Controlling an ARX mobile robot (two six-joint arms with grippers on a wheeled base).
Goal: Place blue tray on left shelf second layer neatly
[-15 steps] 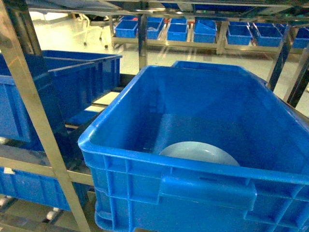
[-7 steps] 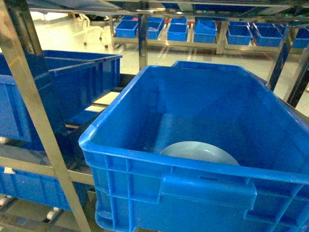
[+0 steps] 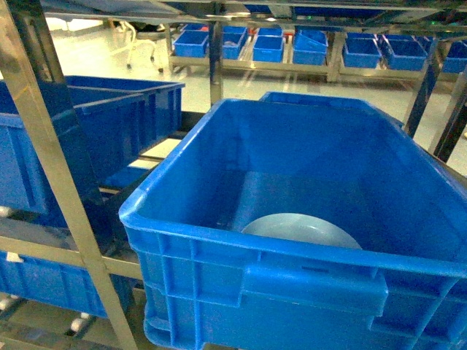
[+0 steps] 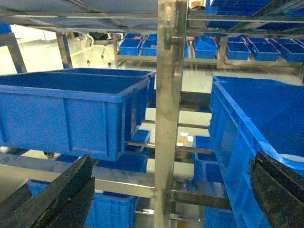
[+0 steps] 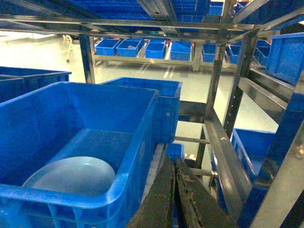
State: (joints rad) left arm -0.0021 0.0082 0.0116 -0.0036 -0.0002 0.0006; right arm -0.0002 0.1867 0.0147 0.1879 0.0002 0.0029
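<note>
blue tray flat in crate

Blue tray: pale sky-blue round shallow dish, glossy, low rim. Lies flat on the floor of a deep blue crate, near its front wall, partly hidden by it.
Left shelf: shiny steel rack, angled uprights and cross rails, crates on its tiers.

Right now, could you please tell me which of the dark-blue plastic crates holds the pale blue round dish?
The large dark-blue ribbed crate nearest the head camera holds the pale sky-blue round dish; no dish shows in the crate to its left.
</note>
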